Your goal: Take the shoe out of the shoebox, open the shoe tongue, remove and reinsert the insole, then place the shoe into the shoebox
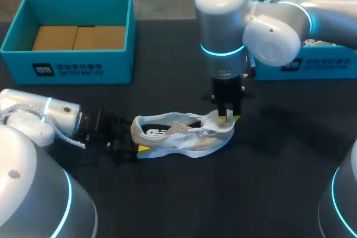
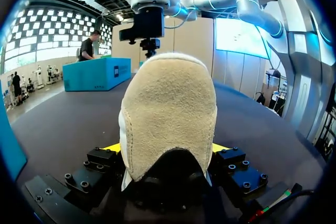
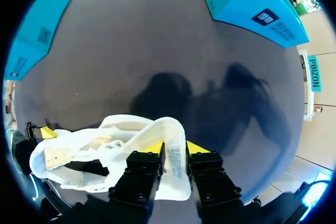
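Note:
A white shoe [image 1: 184, 135] stands upright on the dark table [image 1: 279, 154], heel towards my left arm. My left gripper [image 1: 135, 139] is shut on the heel, one yellow tip on each side; the left wrist view shows the tan heel [image 2: 168, 114] filling the space between its fingers. Coming straight down over the shoe's front, my right gripper [image 1: 227, 116] has the raised tongue [image 3: 176, 153] standing between its slightly parted fingers [image 3: 142, 174]. The insole can be made out.
An open teal shoebox [image 1: 67, 59] with brown card inside stands at the back left. A second teal box [image 1: 312, 65] sits at the back right, partly behind my right arm. Bare table lies in front of and to the right of the shoe.

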`<control>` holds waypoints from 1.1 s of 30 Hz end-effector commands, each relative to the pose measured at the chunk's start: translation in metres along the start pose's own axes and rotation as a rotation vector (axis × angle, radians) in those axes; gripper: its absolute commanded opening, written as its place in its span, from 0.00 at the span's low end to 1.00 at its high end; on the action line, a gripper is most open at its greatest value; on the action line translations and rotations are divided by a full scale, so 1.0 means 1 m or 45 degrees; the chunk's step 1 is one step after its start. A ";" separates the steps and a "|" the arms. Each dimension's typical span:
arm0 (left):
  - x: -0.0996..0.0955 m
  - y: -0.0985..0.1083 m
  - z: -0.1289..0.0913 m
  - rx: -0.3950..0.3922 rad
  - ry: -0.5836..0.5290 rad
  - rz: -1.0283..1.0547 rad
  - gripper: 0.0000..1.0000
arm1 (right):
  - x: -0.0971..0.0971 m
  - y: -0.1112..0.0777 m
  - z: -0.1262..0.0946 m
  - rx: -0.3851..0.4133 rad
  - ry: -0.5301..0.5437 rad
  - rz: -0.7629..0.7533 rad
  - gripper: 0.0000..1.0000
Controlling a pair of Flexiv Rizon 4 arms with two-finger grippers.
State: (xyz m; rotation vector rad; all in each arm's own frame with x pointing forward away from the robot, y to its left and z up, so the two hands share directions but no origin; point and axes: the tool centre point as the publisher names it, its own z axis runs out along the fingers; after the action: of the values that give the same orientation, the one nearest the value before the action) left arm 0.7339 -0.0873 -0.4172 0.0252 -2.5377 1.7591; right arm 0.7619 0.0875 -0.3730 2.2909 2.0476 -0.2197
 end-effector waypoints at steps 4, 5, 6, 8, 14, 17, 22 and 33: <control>0.000 0.007 -0.001 0.000 -0.001 0.001 0.00 | -0.003 0.000 0.008 0.001 0.036 0.001 0.36; 0.000 0.007 -0.001 0.000 -0.001 0.001 0.00 | -0.002 -0.001 0.009 0.002 0.036 0.002 0.38; 0.000 0.007 -0.001 0.000 -0.001 0.001 0.00 | -0.002 -0.002 0.009 0.001 0.034 0.003 0.38; 0.000 0.007 -0.001 0.000 -0.001 0.001 0.00 | 0.000 -0.003 0.008 0.005 0.017 0.009 0.42; 0.000 0.007 -0.001 0.000 -0.001 0.001 0.00 | -0.001 -0.013 0.003 0.007 -0.002 0.035 0.64; 0.000 0.007 -0.001 0.000 -0.001 0.001 0.00 | 0.000 -0.017 -0.008 -0.018 -0.006 0.039 0.75; 0.000 0.007 -0.001 0.000 -0.001 0.001 0.00 | 0.011 -0.021 -0.034 -0.097 0.001 -0.035 0.87; 0.000 0.007 -0.001 0.000 -0.001 0.001 0.00 | 0.026 -0.025 -0.070 -0.203 -0.026 -0.206 0.90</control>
State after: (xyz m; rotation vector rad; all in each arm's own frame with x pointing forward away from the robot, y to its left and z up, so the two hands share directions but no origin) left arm 0.7339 -0.0865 -0.4176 0.0250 -2.5374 1.7596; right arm 0.7454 0.1219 -0.3143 2.0424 2.1615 -0.0751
